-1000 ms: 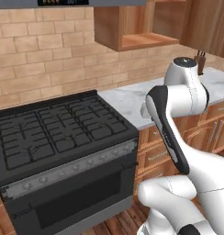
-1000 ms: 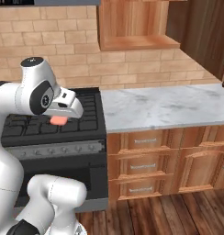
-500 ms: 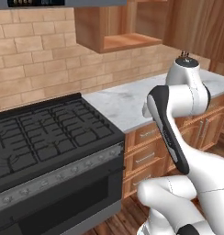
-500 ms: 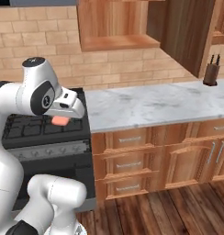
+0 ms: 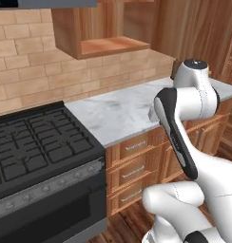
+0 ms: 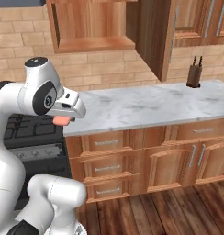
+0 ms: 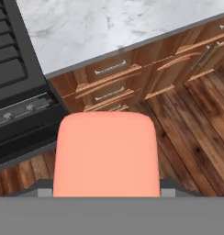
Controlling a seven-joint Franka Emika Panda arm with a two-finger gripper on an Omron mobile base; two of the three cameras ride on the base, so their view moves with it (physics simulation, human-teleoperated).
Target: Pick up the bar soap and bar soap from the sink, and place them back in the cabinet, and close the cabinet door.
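The two-finger gripper [image 6: 64,120] is clamped on the salmon-pink rounded rectangular bar soap [image 7: 107,153], carried in the air in front of the white marble counter [image 6: 146,107]. At two o'clock from it in the right base view hangs the open warm-brown wooden wall cabinet [image 6: 88,25], its tall wooden cabinet door [image 6: 153,34] swung out; the black gas stove [image 5: 37,142] lies at nine o'clock.

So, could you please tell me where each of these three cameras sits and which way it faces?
Left base view: behind the arm's left, facing the stove, marble counter and open cabinet; the white arm fills the lower right.
Right base view: behind the arm's right, facing that same counter and cabinet; arm at left, gripper holding the pink bar soap.
Hand view: on the hand, looking down past the soap at drawers and wood floor.
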